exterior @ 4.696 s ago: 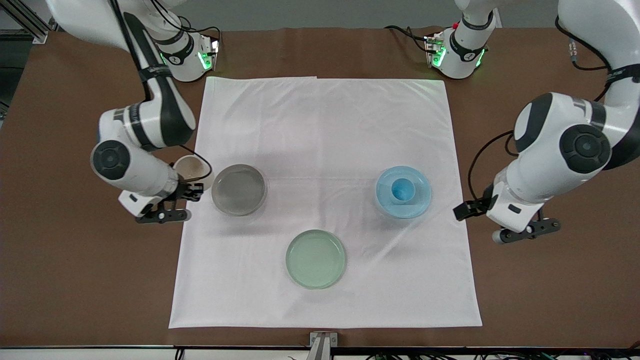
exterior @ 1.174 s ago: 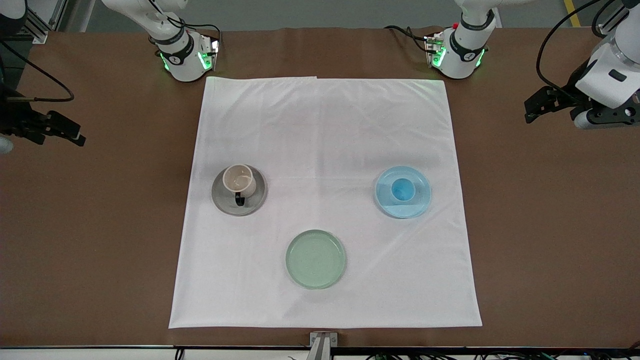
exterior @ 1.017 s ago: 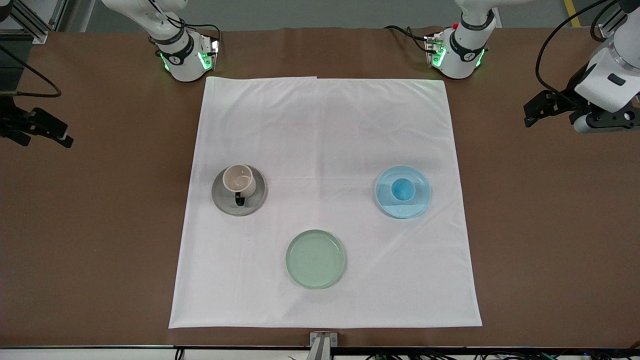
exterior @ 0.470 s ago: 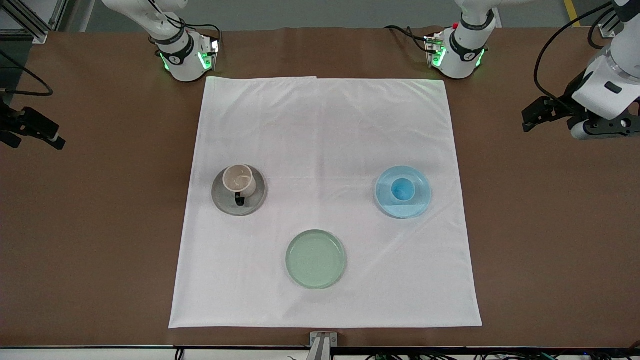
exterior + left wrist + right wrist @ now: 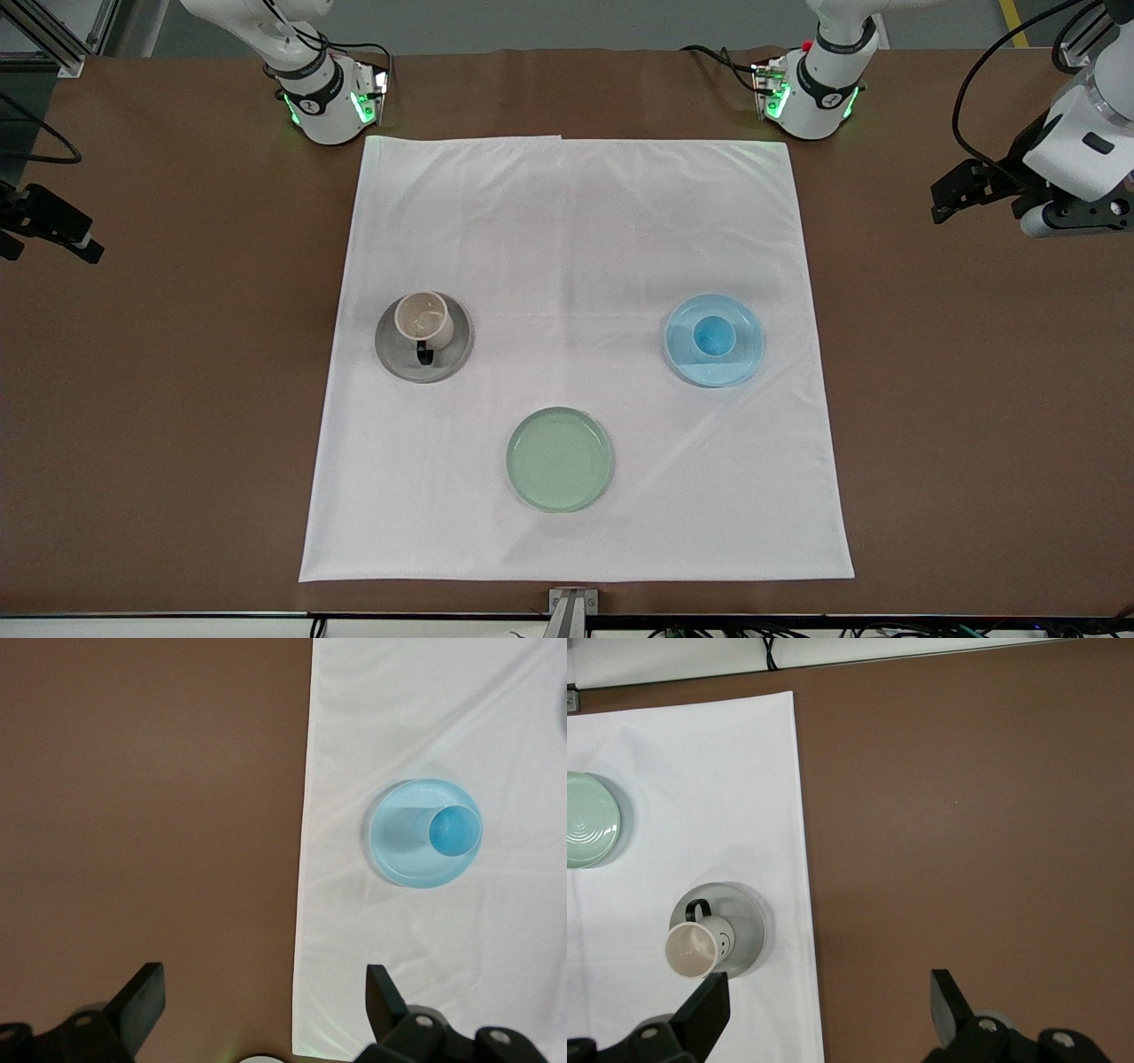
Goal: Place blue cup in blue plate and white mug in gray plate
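The blue cup [image 5: 713, 336] stands upright in the blue plate [image 5: 741, 361], toward the left arm's end of the cloth; both show in the left wrist view, cup [image 5: 455, 829] and plate [image 5: 399, 837]. The white mug [image 5: 423, 317] stands upright on the gray plate [image 5: 447, 354], its dark handle pointing toward the front camera; the right wrist view shows the mug [image 5: 695, 948] and plate [image 5: 749, 920]. My left gripper [image 5: 266, 992] is open and empty, high over bare table off the cloth [image 5: 1074, 215]. My right gripper [image 5: 828, 1001] is open and empty over bare table at its end.
A pale green plate [image 5: 559, 459] lies empty on the white cloth [image 5: 576, 230], nearer the front camera than the other two plates; it also shows in the right wrist view [image 5: 586, 831]. Brown table [image 5: 974, 443] surrounds the cloth. Both arm bases stand along the table's back edge.
4.7 s ago the right gripper held the mug beside the gray plate; the mug now stands on it. Both arms have drawn back to the table's ends, drifting slightly in the last second.
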Controlling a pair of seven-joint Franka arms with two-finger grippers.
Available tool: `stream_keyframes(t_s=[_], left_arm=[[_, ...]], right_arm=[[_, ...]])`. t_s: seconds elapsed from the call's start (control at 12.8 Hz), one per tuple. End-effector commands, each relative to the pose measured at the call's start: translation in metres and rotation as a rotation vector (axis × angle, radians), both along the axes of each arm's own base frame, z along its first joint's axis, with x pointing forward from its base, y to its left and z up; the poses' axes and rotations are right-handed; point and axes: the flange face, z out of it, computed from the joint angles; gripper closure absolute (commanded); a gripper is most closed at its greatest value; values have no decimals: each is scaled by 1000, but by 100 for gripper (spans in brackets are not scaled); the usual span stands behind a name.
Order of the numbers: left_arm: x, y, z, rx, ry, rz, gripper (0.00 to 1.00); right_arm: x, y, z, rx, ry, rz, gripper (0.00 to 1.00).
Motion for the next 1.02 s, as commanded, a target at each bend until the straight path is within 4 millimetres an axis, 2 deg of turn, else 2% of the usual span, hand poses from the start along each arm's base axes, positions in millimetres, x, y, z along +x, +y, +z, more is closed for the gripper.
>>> stream_keyframes(t_s=[0.0,0.47,0.94], left_arm=[[-5,3,14,-18,5,-13,0],[-4,7,24,-19,-17,-11,0],[-3,4,24,-14,-17,-12,0]], right_arm=[[1,-4,4,-1,2,-11,0],[2,-5,2,-3,5,-12,0],[1,-4,1,-4,16,-10,0]])
